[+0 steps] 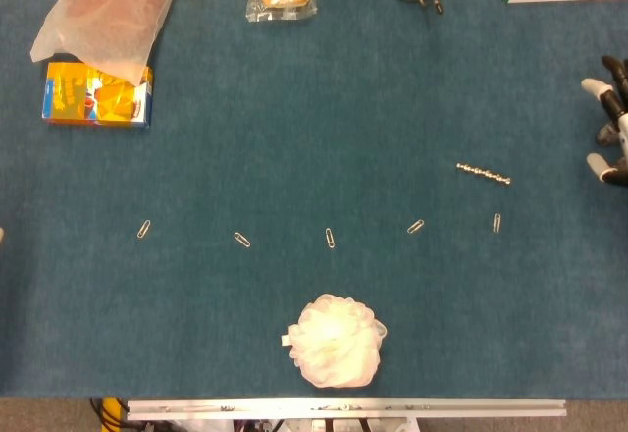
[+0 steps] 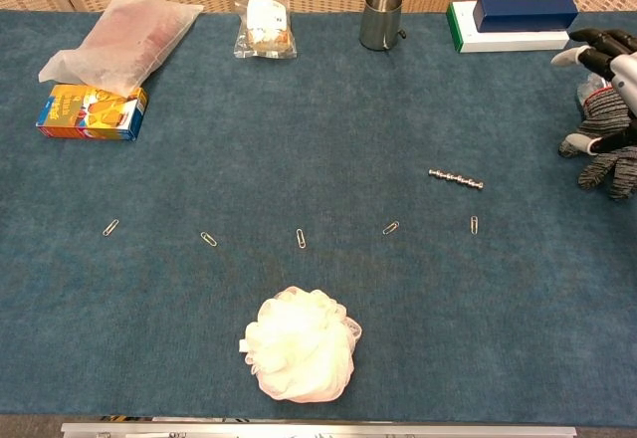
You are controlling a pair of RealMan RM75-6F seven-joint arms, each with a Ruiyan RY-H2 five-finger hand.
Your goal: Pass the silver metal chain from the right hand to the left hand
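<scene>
The silver metal chain point(image 1: 483, 173) lies stretched out straight on the blue table cloth, right of centre; the chest view shows the chain point(image 2: 456, 178) too. My right hand point(image 1: 610, 123) reaches in from the right edge with its fingers spread and nothing in them. It is well to the right of the chain and apart from it. In the chest view the right hand point(image 2: 600, 90) hovers over a grey knit glove point(image 2: 611, 159). My left hand shows in neither view.
Several paper clips point(image 1: 330, 238) lie in a row below the chain, one point(image 1: 497, 222) just beneath it. A white bath puff point(image 1: 338, 340) sits at the front. At the back stand a metal cup point(image 2: 381, 18), boxes point(image 2: 510, 22), snack packets point(image 2: 265, 28) and an orange box point(image 2: 90, 111).
</scene>
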